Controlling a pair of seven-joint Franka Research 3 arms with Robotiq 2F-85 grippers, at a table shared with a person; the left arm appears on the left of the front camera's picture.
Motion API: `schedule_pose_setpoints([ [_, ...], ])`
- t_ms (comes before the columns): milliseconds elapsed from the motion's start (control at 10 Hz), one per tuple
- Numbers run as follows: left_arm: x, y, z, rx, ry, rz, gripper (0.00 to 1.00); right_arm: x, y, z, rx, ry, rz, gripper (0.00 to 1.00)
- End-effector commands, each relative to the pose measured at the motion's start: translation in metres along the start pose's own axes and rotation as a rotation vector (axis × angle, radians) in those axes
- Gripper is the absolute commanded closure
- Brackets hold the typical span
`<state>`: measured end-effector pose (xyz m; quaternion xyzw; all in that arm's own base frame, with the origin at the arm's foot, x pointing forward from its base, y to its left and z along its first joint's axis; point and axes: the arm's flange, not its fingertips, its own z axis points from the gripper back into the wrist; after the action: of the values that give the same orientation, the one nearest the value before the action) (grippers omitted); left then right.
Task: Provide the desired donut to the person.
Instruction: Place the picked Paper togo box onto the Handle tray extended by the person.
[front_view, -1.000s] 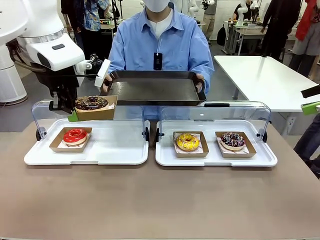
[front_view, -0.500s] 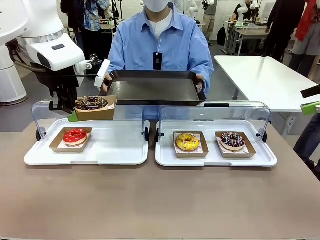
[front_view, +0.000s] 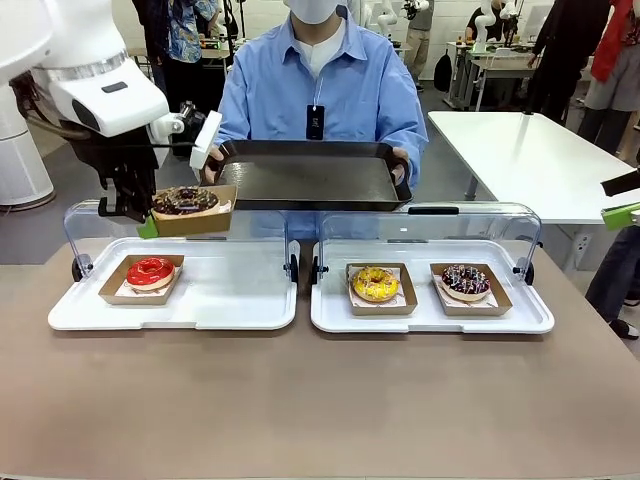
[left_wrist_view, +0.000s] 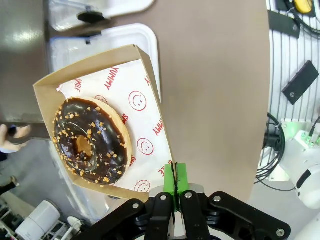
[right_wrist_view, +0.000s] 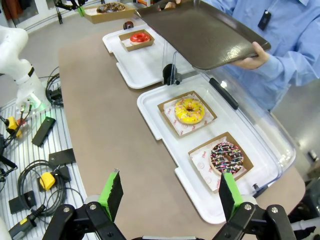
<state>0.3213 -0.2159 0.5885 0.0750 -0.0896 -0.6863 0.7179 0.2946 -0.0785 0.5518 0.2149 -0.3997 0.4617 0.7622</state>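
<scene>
1. The right gripper hangs over the near right part of the brown table, its green-padded fingers spread wide with nothing between them
2. Farther in, the left white tray holds a red donut; the right white tray holds a yellow donut and a sprinkled donut
3. Above the left white tray's far left corner, the left gripper is clamped on one side wall of a cardboard box, held off the table; the chocolate donut sits inside, ahead of the fingertips and clear of the pads
4. Beyond, the person holds a dark tray in both hands, its left corner just beside the box
</scene>
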Motion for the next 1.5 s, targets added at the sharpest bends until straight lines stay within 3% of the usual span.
schedule_pose_setpoints([
  [0, 0.017, -0.021, 0.038, 0.124, -0.043, -0.021, 0.99, 0.001, -0.001, -0.001, 0.008, -0.023, 0.007, 0.0],
  [300, 0.067, 0.009, 0.056, 0.104, -0.089, -0.089, 0.99, 0.001, -0.001, -0.001, 0.008, -0.023, 0.007, 0.0],
  [700, 0.111, 0.107, 0.057, 0.118, -0.112, -0.102, 0.99, 0.001, -0.001, -0.001, 0.008, -0.023, 0.007, 0.0],
  [900, 0.121, 0.16, 0.037, 0.016, -0.11, -0.061, 0.99, 0.001, -0.001, -0.001, 0.008, -0.023, 0.007, 0.0],
  [1200, 0.118, 0.199, -0.004, -0.008, -0.024, -0.027, 0.99, 0.001, -0.001, -0.001, 0.008, -0.023, 0.007, 0.0],
  [1400, 0.103, 0.22, -0.025, -0.059, -0.033, -0.048, 0.99, 0.001, -0.001, -0.001, 0.008, -0.023, 0.007, 0.0],
])
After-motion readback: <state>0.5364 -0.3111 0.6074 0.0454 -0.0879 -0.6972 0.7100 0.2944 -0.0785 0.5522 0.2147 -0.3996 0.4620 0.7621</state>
